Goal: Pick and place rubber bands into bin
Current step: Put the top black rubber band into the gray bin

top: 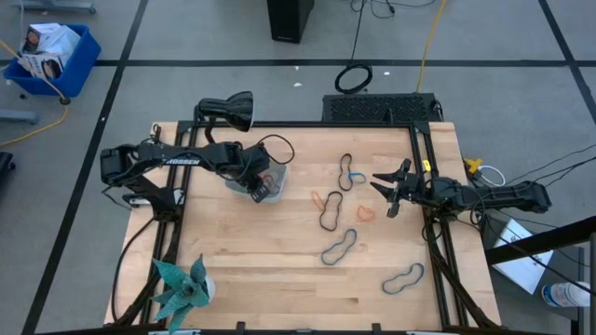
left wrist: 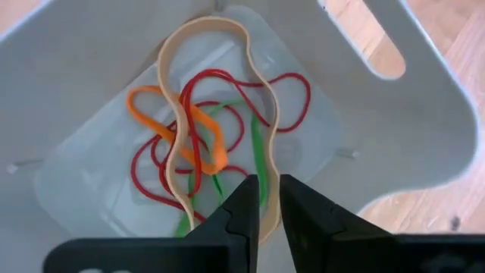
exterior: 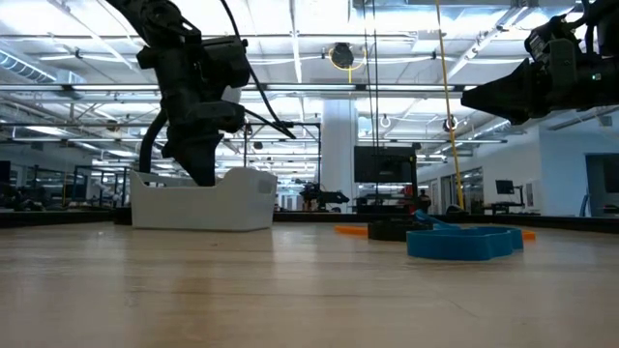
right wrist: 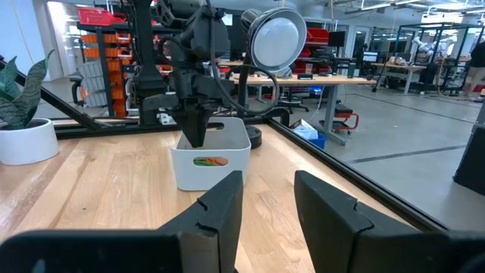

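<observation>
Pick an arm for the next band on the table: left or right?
Right. The right gripper hangs open beside the loose bands, while the left gripper is down over the bin.

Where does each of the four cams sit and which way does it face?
High: above the table, straight down; both arms, bin, loose bands.
Low: table height, level across; left arm in the bin, right claw up high.
Left wrist: down into the bin, claw nearly shut over the tan band.
Right wrist: level across the table past the open claw at the bin.
Shared: all see the bin.
</observation>
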`<action>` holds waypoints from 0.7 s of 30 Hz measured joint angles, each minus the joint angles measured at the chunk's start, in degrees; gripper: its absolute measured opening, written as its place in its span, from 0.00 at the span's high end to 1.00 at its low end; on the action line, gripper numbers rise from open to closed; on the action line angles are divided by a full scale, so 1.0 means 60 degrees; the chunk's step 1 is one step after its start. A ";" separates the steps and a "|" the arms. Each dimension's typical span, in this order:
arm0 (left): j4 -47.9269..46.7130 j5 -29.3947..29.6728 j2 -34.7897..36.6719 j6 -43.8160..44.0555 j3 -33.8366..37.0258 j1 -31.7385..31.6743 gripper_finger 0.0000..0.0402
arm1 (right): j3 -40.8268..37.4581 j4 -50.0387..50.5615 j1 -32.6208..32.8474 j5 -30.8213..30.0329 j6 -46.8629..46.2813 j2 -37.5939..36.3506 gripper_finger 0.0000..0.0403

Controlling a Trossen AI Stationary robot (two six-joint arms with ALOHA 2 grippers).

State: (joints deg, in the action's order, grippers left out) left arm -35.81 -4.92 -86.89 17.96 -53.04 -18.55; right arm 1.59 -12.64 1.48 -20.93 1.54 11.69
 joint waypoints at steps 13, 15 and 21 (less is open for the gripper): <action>0.0050 0.0075 0.1123 -0.1435 -0.1291 0.0051 0.84 | 0.0000 0.0000 0.0003 0.0000 -0.0010 0.0003 0.71; -0.0044 0.0079 0.1570 -0.1615 -0.1523 0.0051 0.84 | 0.0000 0.0001 0.0003 0.0001 -0.0011 -0.0001 0.71; 0.0173 0.0079 0.3240 -0.2323 -0.1796 0.0047 0.84 | 0.0001 0.0004 0.0002 0.0000 -0.0010 -0.0001 0.71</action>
State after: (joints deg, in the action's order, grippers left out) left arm -34.77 -4.45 -67.46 4.03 -63.81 -18.26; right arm 1.59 -12.62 1.49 -20.93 1.48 11.68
